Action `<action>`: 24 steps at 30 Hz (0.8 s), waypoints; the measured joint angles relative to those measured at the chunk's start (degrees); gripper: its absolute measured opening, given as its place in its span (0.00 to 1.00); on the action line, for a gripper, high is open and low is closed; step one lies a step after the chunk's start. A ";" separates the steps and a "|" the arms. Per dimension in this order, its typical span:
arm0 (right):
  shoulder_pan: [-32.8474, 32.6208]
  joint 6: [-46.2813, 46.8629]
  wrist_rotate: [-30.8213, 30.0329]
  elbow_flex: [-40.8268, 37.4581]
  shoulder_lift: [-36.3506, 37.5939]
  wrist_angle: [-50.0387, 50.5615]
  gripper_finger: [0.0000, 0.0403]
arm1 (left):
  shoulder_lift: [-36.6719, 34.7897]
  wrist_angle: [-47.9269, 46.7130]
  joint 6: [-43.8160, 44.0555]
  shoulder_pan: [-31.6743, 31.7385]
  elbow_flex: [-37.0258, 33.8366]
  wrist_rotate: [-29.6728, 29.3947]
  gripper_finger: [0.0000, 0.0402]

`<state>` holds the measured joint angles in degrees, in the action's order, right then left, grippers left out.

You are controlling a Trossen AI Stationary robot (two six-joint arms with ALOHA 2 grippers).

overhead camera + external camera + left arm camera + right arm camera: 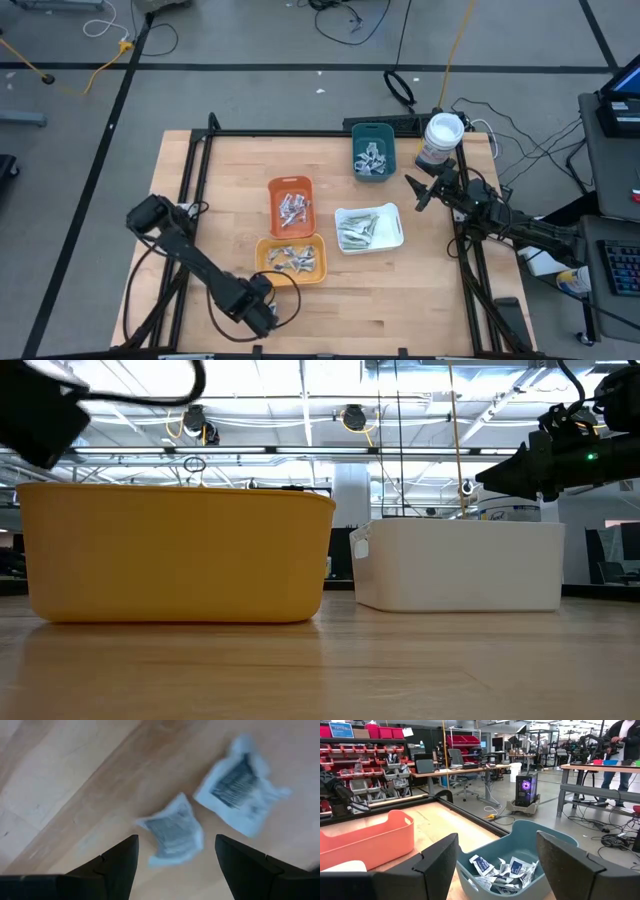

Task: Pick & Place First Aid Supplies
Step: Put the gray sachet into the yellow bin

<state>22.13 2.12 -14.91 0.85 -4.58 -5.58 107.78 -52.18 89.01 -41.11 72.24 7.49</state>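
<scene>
Two silvery-white sachets with dark blue marks lie flat on the bare wood in the left wrist view, one between and just beyond my left fingers, the other farther off. My left gripper points down over them, open, near the table's front edge; in the high view a sachet shows beside it. More packets fill the orange tray, the yellow tray, the white tray and the teal tray. My right gripper waits open at the right, level, beside the teal tray.
A white tub with a blue label stands at the back right beside the teal tray. The yellow tray and the white tray stand mid-table. Bare wood lies left of the trays and along the front edge.
</scene>
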 joint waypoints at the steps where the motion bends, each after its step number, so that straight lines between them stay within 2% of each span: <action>1: 0.00 -0.01 -0.01 0.01 0.01 0.00 0.65 | 0.51 0.27 0.54 -0.02 -0.34 0.02 0.67; 7: 0.00 0.01 -0.01 0.01 0.00 0.00 0.65 | 1.78 0.20 0.66 -0.20 -0.69 -0.02 0.67; 10: 0.02 0.00 0.00 0.00 0.02 0.00 0.65 | 1.78 0.23 0.05 -0.18 -0.71 -0.51 0.63; 13: 0.00 -0.01 0.01 0.00 0.00 0.00 0.65 | 1.77 0.44 0.02 -0.19 -1.26 -0.09 0.53; 22: 0.01 -0.01 0.00 0.01 0.02 0.00 0.65 | 1.72 0.30 -1.65 -0.82 -1.87 0.48 0.10; 24: 0.00 -0.01 -0.01 0.01 0.00 0.00 0.65 | 1.39 -0.22 -1.81 -1.22 -1.91 0.44 0.04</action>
<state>22.13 2.11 -14.92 0.86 -4.58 -5.58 109.17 -52.40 87.20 -42.32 70.33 7.92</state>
